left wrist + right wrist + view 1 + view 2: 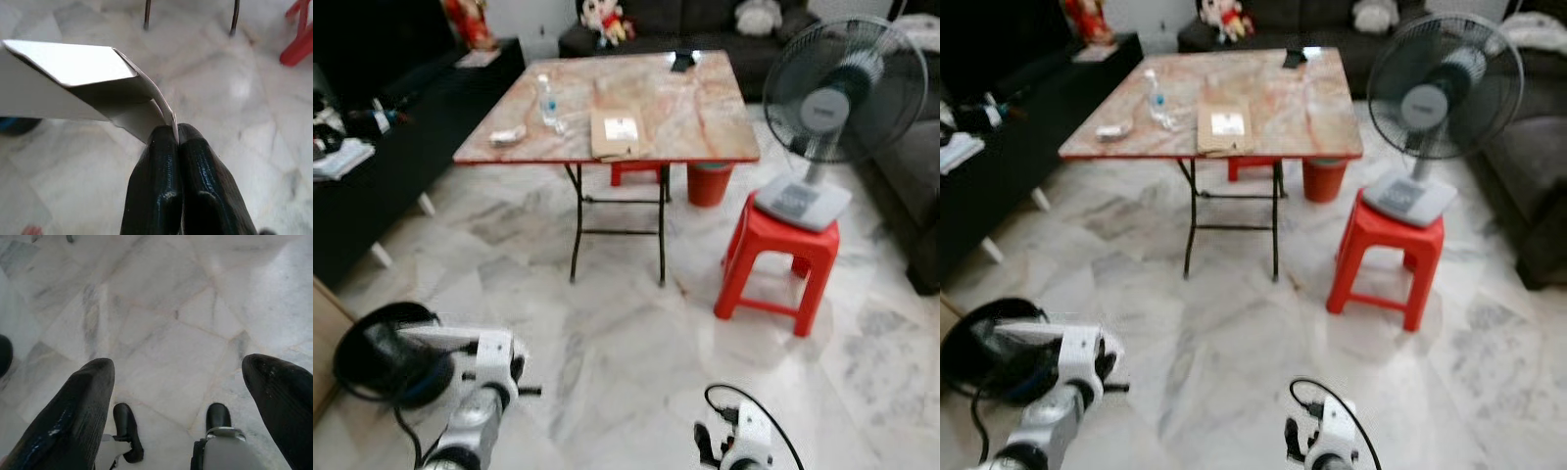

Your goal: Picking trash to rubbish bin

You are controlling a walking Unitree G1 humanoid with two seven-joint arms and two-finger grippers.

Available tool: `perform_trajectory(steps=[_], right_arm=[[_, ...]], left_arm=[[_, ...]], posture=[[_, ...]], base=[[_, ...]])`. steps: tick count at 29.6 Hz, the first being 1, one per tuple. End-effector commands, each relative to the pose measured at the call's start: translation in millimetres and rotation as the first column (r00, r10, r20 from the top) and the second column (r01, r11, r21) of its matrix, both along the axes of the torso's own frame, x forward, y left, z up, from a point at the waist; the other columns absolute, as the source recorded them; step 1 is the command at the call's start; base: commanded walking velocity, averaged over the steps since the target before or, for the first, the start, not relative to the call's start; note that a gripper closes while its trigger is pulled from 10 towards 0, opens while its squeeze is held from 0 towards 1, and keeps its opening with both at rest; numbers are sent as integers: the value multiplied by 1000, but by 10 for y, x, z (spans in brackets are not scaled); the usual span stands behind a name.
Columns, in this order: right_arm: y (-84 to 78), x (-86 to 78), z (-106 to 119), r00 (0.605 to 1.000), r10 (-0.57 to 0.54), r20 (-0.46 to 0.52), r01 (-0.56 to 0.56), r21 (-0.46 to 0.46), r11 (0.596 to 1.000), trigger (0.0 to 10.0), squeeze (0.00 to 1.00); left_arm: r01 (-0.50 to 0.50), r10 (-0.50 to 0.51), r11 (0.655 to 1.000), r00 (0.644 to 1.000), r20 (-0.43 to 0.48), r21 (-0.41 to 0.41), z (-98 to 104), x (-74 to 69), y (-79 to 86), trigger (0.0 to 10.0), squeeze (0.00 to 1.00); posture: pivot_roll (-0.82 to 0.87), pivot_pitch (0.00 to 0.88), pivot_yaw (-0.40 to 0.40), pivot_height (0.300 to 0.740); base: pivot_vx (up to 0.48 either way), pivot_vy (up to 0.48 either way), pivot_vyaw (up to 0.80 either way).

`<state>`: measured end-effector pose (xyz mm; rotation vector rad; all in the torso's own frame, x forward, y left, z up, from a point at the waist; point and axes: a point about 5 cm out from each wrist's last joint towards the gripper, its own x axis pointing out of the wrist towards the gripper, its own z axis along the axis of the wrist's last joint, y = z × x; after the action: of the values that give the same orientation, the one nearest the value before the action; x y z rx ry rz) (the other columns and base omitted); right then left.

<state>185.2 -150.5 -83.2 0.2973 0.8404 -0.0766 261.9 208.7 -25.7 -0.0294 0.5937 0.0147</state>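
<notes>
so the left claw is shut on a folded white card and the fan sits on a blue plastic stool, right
Not quite: the stool is red, not blue. The left eye view shows the grey standing fan on a red plastic stool. The left claw is indeed shut on the folded white card.

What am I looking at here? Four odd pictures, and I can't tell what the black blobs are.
It is a walking robot with two arms. The two wide pictures come from cameras in its head, looking down at a marble floor. Ahead stands a folding table bearing a plastic bottle, a brown parcel and a small wrapper. Beside it a fan sits on a red stool, and a red bin stands under the table.

The close pictures come from wrist cameras. The black blobs are gripper fingers: the left gripper pinches a piece of white cardboard, and the right gripper is open.
</notes>
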Motion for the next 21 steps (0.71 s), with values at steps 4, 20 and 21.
perform_trajectory(steps=[4, 20, 21], right_arm=[[5, 38, 15, 1000, 10, -3, -10, -6, 1000, 10000, 0], [6, 29, 9, 1000, 23, -11, -24, -9, 1000, 10000, 0], [7, 31, 9, 1000, 24, -11, -24, -9, 1000, 10000, 0]], left_arm=[[-55, 74, 995, 971, -227, 88, -316, -473, 238, 10000, 0], [-70, 101, 992, 945, -310, 109, -460, -730, 256, 10000, 0], [-71, 102, 991, 945, -310, 109, -460, -730, 256, 10000, 0]], posture=[[-100, 17, 35, 740], [-98, 24, 28, 740], [-98, 24, 28, 740]], base=[[0, 0, 0], [0, 0, 0], [0, 0, 0]])
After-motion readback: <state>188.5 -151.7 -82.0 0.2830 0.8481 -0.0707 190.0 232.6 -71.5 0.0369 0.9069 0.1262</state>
